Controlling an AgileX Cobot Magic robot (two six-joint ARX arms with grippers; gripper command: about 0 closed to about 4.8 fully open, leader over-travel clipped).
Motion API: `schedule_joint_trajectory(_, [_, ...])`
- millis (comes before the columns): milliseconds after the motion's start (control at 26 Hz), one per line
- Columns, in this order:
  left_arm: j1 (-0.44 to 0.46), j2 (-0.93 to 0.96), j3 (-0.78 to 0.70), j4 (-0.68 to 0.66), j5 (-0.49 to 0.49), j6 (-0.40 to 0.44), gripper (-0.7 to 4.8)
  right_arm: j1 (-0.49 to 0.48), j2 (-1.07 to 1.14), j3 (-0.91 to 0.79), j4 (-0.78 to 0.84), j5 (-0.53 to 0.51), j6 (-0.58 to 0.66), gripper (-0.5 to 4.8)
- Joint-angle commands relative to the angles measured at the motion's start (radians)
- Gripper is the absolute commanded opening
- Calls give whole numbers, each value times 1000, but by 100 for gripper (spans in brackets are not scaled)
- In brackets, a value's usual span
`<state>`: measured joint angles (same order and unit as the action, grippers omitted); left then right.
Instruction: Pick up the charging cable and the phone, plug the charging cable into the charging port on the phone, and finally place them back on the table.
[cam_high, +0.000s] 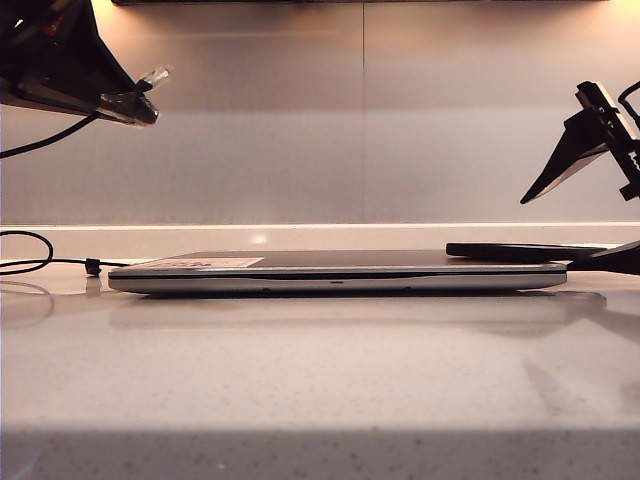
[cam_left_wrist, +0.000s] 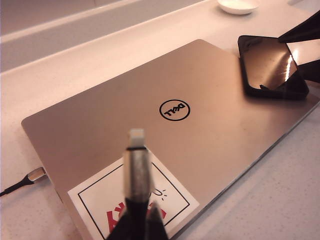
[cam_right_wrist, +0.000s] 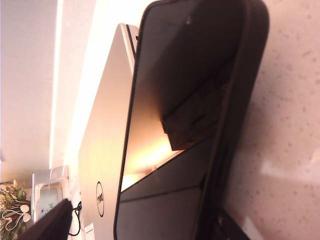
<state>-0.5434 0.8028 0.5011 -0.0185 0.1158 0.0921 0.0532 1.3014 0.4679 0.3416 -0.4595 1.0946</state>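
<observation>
My left gripper (cam_left_wrist: 136, 227) pinches the cable (cam_left_wrist: 136, 170) aloft, its silvery plug (cam_left_wrist: 136, 134) jutting up over the laptop (cam_left_wrist: 165, 145). My right gripper (cam_high: 590, 215), fingers spread wide, straddles the phone (cam_left_wrist: 270, 67), a glossy black slab lying flat on the laptop's corner.

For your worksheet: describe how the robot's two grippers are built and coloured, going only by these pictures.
Both are black and angular. The left gripper has a wedge-shaped body tapering to narrow fingers, with clear, glassy-looking tips and a black cable hanging beneath. The right gripper has flat, triangular black fingers with a paler inner face. No markings are legible.
</observation>
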Motion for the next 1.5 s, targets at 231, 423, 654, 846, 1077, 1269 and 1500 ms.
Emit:
schedule_joint_trajectory(231, [-2, -1, 2, 16, 2, -3, -6, 8, 23, -3, -163, 42, -31, 369])
schedule_joint_trajectory(423, [-2, -1, 2, 16, 2, -3, -6, 27, 23, 55, -290, 86, -109, 369])
schedule_joint_trajectory(654, [-2, -1, 2, 16, 2, -3, -6, 31, 26, 63, -302, 87, -108, 369])
schedule_joint_trajectory(846, [-2, -1, 2, 15, 2, -3, -6, 32, 29, 63, -292, 84, -108, 368])
schedule_joint_trajectory(1077, [-1, -1, 2, 15, 2, -3, -6, 32, 31, 63, -293, 102, -108, 355])
schedule_joint_trajectory(1269, [-2, -1, 2, 15, 2, -3, -6, 32, 31, 63, -293, 107, -107, 278])
schedule_joint_trajectory(1500, [-1, -1, 2, 13, 2, -3, -6, 32, 31, 63, -293, 126, -107, 200])
